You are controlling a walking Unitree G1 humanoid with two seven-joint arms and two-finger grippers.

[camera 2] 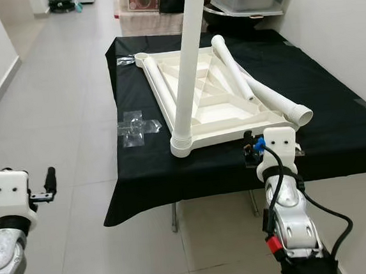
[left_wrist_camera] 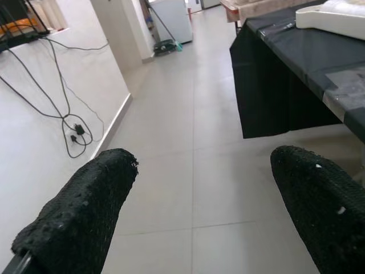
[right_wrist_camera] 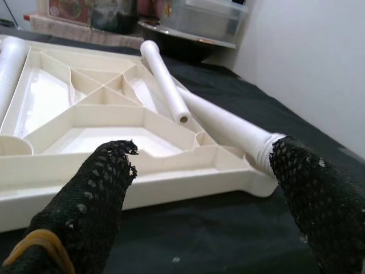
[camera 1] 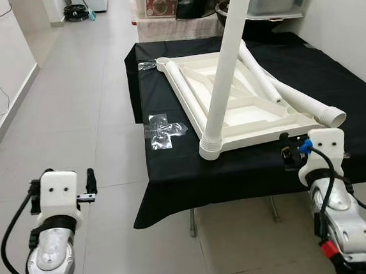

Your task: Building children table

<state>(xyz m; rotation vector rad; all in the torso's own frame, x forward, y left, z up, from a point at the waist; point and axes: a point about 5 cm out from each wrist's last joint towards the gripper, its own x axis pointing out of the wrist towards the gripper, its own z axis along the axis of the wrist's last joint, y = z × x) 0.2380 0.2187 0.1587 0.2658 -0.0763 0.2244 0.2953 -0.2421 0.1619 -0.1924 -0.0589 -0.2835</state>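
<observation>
Standing upright: leg (camera 1: pixel 228 62) in tabletop (camera 1: pixel 245 115) corner | loose legs (camera 1: pixel 281 90) flat

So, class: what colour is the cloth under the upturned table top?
Black cloth; clearest in the left eye view.

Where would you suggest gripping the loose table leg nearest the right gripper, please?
Probably just behind the ribbed end of the loose leg, which overhangs the upturned tabletop at its near right corner. The open right gripper faces it and could close across the round tube.
</observation>
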